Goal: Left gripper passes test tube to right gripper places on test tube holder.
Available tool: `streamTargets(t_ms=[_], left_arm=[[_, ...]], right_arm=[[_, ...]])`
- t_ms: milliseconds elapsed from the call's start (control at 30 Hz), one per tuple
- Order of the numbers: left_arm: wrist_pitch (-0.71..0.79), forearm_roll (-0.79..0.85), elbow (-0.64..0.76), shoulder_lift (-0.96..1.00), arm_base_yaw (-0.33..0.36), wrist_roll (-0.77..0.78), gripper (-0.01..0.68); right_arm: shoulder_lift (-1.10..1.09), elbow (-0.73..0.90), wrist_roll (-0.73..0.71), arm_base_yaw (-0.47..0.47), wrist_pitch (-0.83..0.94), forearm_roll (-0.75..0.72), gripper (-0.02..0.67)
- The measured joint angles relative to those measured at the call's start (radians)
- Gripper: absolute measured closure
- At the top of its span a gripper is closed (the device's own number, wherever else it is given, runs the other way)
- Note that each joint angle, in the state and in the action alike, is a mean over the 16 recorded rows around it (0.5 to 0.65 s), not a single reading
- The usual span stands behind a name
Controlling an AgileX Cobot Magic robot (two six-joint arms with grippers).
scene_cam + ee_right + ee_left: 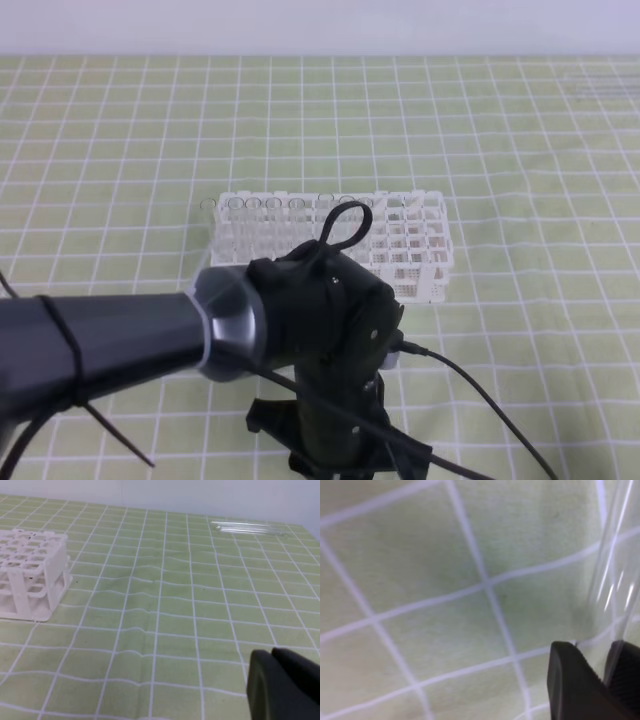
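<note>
The left gripper (600,680) is closing its fingers (570,685) around the test tube (612,580); the right gripper (280,685) is sitting closed, empty.

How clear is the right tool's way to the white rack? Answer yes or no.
Probably yes: in the right wrist view only bare checked cloth lies between the right tool and the white rack, which stands off to its left.

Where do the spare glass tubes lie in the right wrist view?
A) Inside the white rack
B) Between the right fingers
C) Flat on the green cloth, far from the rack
C: the spare tubes lie flat on the checked cloth at the far right, well apart from the rack at the left.
</note>
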Motion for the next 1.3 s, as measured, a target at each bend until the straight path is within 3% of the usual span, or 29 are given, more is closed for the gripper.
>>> streamTargets(t_ms=[300,600,1300], left_arm=[[-0.013,0.141,0.0,-0.103,0.0,0.0,0.537],[-0.15,0.311,0.064,-0.266,-0.006,0.0,0.537],[-0.71,0.691,0.621,-0.708,-0.157,0.047,0.539]], right_arm=[[0.0,0.0,0.0,0.0,0.0,0.0,0.666],[0.0,0.0,0.0,0.0,0.0,0.0,0.666],[0.0,0.0,0.0,0.0,0.0,0.0,0.666]])
